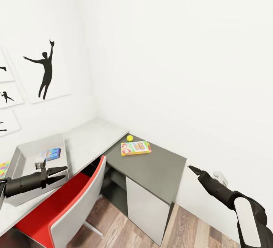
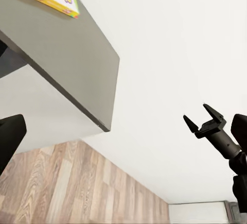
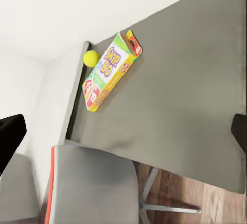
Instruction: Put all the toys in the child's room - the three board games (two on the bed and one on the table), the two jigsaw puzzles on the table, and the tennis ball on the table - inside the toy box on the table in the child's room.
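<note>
Progress looks partial: one blue-yellow board game [image 1: 50, 153] already lies inside the plain grey toy box [image 1: 22, 153] on the pale worktop [image 1: 93, 136]. A white-green board game [image 1: 135, 148] and small yellow-green tennis ball [image 1: 129, 138] wait on the dark cabinet top [image 1: 159, 168]. Both the left gripper [image 1: 57, 173] and right gripper [image 2: 201, 121] hang open, empty.

Pale grey table [image 1: 93, 138] runs from lower left toward centre of head view, along left wall.
Grey toy box [image 1: 22, 158] sits on it at left; 1 blue-yellow board game [image 1: 51, 154] lies flat inside.
Jigsaw puzzle [image 1: 3, 168] at far left edge, partly cut off.
Lower dark grey surface [image 1: 155, 168] adjoins at centre.
On it: white-green board game [image 1: 135, 148] lying flat, tennis ball [image 1: 129, 138] just beside its far corner.
Wood-plank floor [image 1: 189, 229] below.
</note>
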